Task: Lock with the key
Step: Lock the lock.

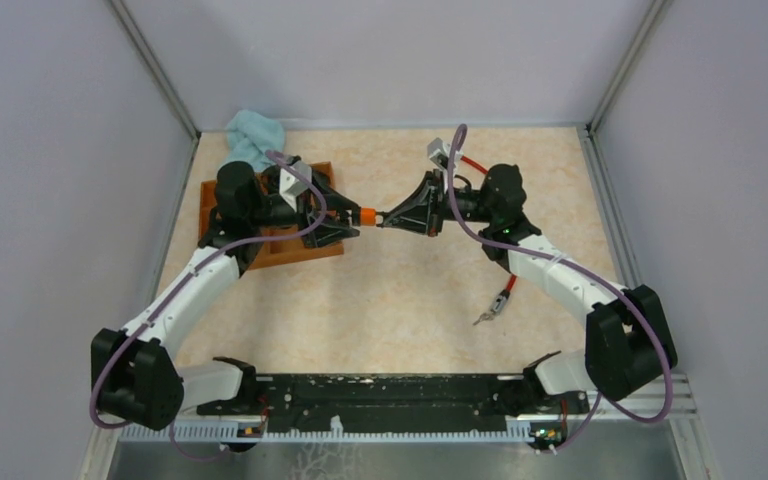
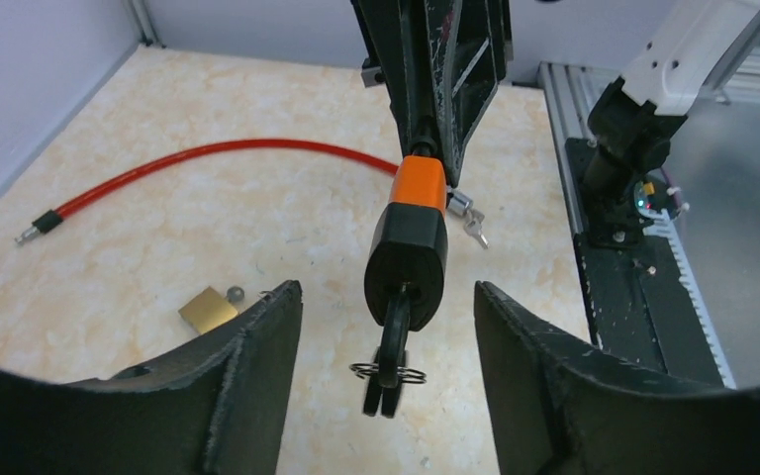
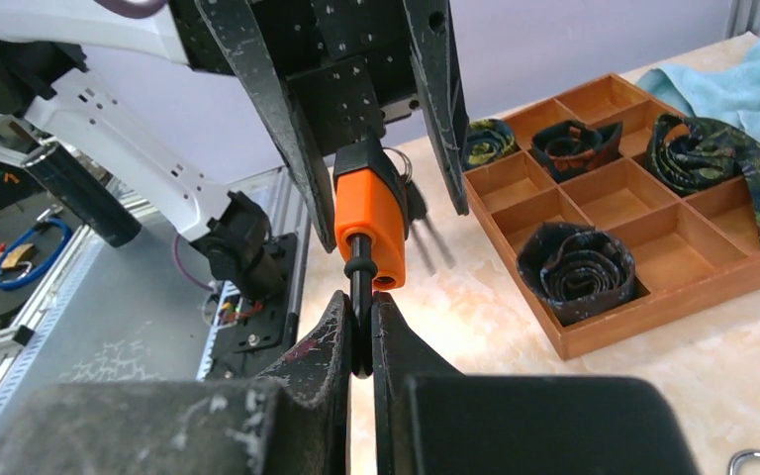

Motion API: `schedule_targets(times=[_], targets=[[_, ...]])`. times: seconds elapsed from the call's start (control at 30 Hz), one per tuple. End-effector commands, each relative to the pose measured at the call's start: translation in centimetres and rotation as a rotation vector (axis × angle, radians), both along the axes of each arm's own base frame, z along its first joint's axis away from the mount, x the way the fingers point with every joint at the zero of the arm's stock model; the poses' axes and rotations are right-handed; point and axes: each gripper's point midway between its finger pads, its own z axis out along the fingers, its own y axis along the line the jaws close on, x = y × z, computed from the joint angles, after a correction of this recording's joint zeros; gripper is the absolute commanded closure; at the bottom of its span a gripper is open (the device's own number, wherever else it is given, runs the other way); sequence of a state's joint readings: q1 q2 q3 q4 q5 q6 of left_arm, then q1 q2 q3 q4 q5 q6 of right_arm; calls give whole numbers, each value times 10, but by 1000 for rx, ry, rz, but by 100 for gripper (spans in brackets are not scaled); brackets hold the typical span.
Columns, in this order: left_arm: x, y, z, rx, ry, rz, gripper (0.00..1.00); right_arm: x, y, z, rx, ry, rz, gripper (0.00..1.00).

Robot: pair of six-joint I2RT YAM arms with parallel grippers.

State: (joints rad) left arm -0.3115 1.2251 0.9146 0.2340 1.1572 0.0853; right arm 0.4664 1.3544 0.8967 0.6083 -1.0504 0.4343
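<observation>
Pinching the stem of the lock, my right end effector is clenched; my left end effector is spread wide around the key.

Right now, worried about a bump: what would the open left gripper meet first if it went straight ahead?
Probably the black key sticking out of the black-and-orange lock held by the right gripper; it sits between the open jaws of the left gripper.

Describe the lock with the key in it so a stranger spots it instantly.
Over the middle of the table, the left arm and right arm meet tip to tip. The lock sits there, pinched by the right claw. It alone is orange and black, with a key in its black end.
</observation>
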Motion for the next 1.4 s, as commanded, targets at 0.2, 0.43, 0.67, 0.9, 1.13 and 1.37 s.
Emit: schedule_targets(times=[0.2,0.43,0.67,0.9,1.13,1.37], targets=[[-21,-6,19,-126,19,-109,53,-11,-3,37,98,-93,23,100],[-22,-14,18,-133,26,-108,51,-11,0,32,85,-93,28,100],[-22,-19,15,-135,50,-125,65,-13,3,27,72,-99,34,100],[-15,-20,12,-120,135,-90,100,-9,3,18,45,-130,11,100],[-20,-31,1,-102,195,-105,100,-9,10,12,52,-193,8,100],[-31,-51,-10,-98,214,-141,100,-13,17,11,60,-195,32,100]])
